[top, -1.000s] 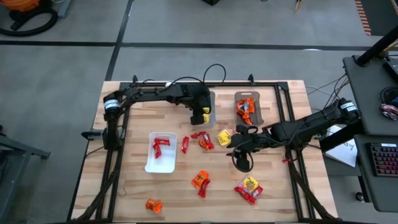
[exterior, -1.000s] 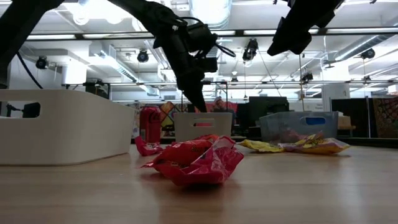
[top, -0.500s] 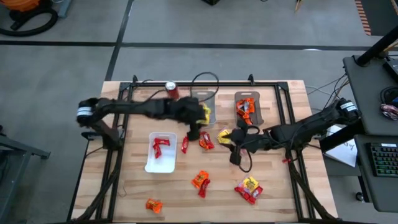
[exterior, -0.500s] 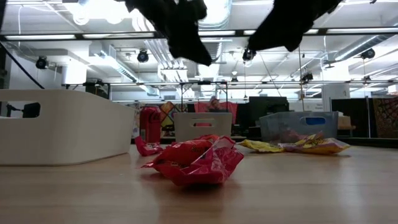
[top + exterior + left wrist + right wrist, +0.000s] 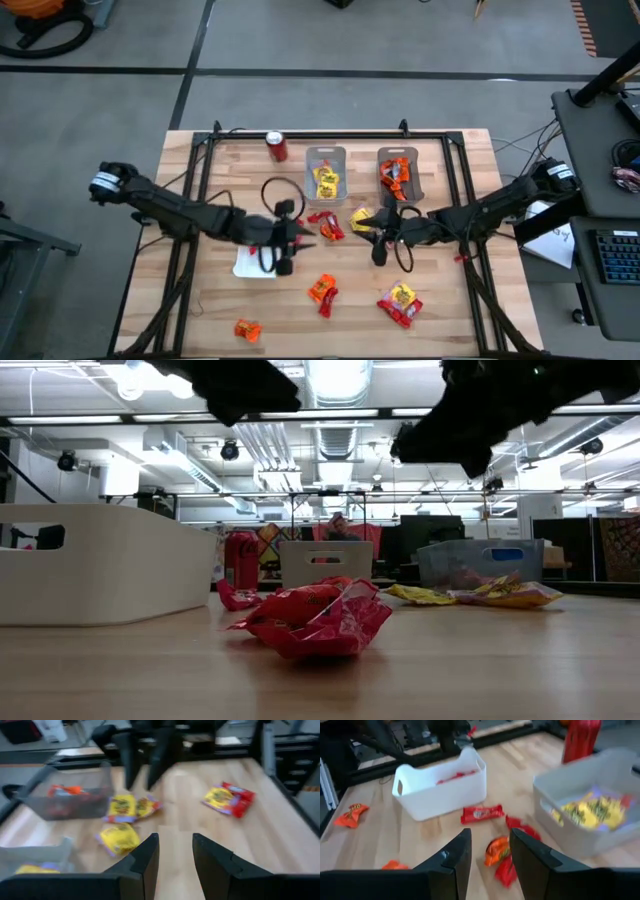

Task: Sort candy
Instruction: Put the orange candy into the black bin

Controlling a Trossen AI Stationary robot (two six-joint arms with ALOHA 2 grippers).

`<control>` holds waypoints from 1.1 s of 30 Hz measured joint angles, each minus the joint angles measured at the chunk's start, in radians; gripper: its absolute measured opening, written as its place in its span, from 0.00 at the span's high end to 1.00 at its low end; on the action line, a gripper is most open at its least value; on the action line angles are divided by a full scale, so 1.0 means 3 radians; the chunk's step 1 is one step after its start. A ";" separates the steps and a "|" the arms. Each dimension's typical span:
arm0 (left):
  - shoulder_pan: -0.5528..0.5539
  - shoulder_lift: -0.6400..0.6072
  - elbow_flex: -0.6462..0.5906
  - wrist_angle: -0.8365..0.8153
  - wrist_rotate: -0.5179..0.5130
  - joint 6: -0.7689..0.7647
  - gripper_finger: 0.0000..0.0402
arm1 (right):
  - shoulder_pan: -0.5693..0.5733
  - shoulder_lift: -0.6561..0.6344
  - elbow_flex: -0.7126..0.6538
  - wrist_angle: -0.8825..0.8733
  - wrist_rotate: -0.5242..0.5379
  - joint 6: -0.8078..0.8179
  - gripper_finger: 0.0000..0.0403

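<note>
Both claws are empty and parted: left claw [image 5: 285, 243] beside the white tray [image 5: 243, 266], right claw [image 5: 381, 237] past it, hunting loose candy [image 5: 322, 289] on the desk [image 5: 440, 300]

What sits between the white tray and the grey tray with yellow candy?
Right wrist view: a red packet lies on bare wood between the white tray and the grey tray.

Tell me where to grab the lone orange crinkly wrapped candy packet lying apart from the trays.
Take the orange crinkly wrapped candy packet across its middle, coming straight down from above. It lies flat on the wooden table, so a side approach would probably just push it. Nothing lies close beside it, so open fingers should have room on both sides.
</note>
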 joint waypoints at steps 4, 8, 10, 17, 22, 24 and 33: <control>-0.0146 0.0046 -0.0201 0.0406 0.0001 -0.0038 0.74 | -0.0001 0.0001 -0.0099 0.0049 -0.0045 0.0214 0.68; -0.0170 0.0105 -0.0251 0.0558 -0.0001 -0.0078 0.74 | -0.0001 0.0001 -0.0081 0.0082 -0.0046 0.0269 0.69; -0.0170 0.0137 -0.0234 0.0553 -0.0001 -0.0098 0.74 | -0.0001 0.0001 -0.0045 0.0083 -0.0046 0.0268 0.70; -0.0170 0.0244 -0.0177 0.0551 -0.0001 -0.0070 0.74 | -0.0003 0.0001 0.0051 -0.0077 -0.0045 0.0235 0.72; -0.0170 0.0291 -0.0181 0.0535 -0.0002 -0.0068 0.74 | -0.0009 0.0001 0.0067 -0.0284 0.0040 0.0408 0.74; -0.0170 0.0292 -0.0184 0.0530 -0.0002 -0.0066 0.74 | -0.0009 0.0001 0.0067 -0.0331 0.0043 0.0442 0.75; -0.0170 0.0193 -0.0178 0.0282 -0.0038 -0.0042 0.74 | -0.0010 0.0031 0.0067 -0.0281 0.0058 0.0362 0.77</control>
